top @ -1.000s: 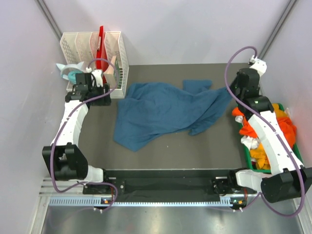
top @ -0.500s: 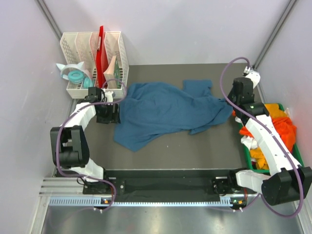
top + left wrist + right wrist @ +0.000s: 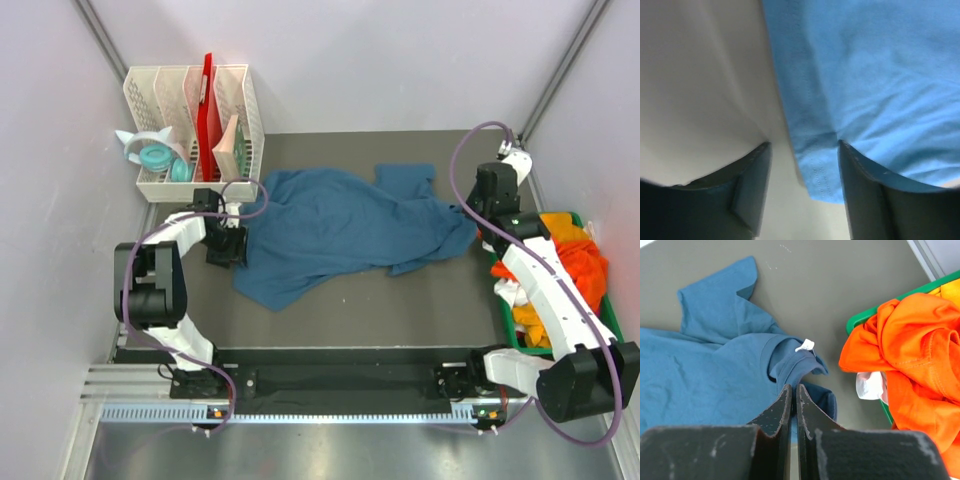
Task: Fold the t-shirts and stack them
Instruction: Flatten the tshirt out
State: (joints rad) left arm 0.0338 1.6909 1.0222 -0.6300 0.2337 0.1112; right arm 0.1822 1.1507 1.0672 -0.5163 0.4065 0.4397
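A large teal-blue t-shirt [image 3: 340,235] lies crumpled across the middle of the dark table [image 3: 400,300]. My left gripper [image 3: 228,247] is low at its left edge. In the left wrist view the left gripper [image 3: 804,145] is open, with the shirt's stitched hem corner [image 3: 817,170] lying between the jaws and not pinched. My right gripper [image 3: 480,222] is at the shirt's right end. In the right wrist view the right gripper [image 3: 795,387] is shut on teal fabric just below the collar and its white label [image 3: 805,345]. Orange t-shirts [image 3: 575,260] are heaped in the green bin [image 3: 865,317].
A white file rack [image 3: 195,95] holding a red item [image 3: 208,100] stands at the back left, with a white basket [image 3: 160,188] and a teal object [image 3: 150,155] in front of it. The green bin [image 3: 518,335] sits against the right wall. Yellow and white fabric [image 3: 515,295] shows in it.
My left arm has swung from the file rack down to the teal shirt's left edge, and its jaws stand narrower. The right gripper shifted slightly, still holding the collar end.
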